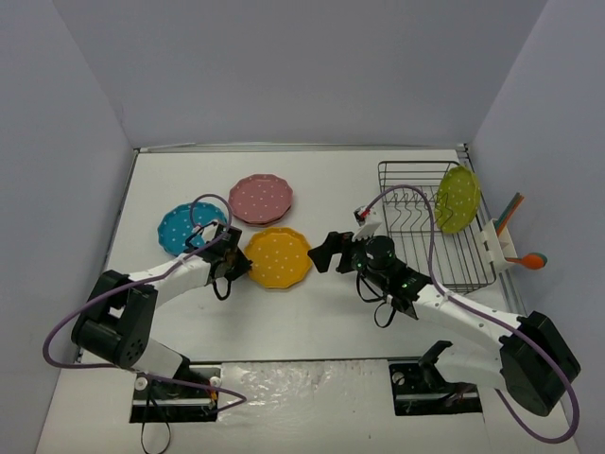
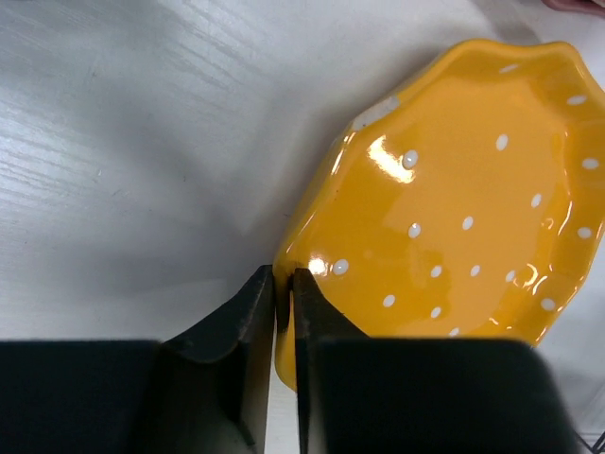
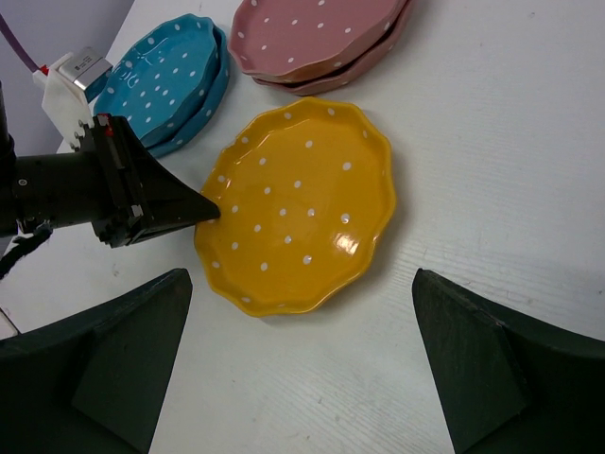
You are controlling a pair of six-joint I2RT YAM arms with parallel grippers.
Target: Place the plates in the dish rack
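**A:** Well, where does the orange plate (image 1: pixel 277 257) lie, and who has it?

**B:** It lies flat on the bench (image 1: pixel 331 326), between the two arms and just beside the pink plates (image 1: pixel 260 199) and the blue plates (image 1: pixel 186 229). The left fingers (image 2: pixel 284 279) are pinched narrow on its scalloped rim. The right fingers (image 3: pixel 302 326) hang above it, spread wide, with nothing between them.

**A:** How will it handle?

**B:** I'd say stiff and fairly light. It's glossy, so it is likely to be slick under the pads. I can't tell whether it is ceramic or plastic, so I'd treat it as something that chips. The rim is the only place to take hold while it lies flat. Held by one edge like that, it will probably want to swing or slip.

**A:** What about the surface and the space around it?

**B:** The bench is white, level and faintly grained, so it should give little drag. The dish rack (image 1: pixel 425 236) sits well apart on the right, and a yellow-green plate (image 1: pixel 458 199) stands in its far end. The right arm lies between the orange plate and the rack, and plain walls close in on three sides, so I judge the path across to be tight.
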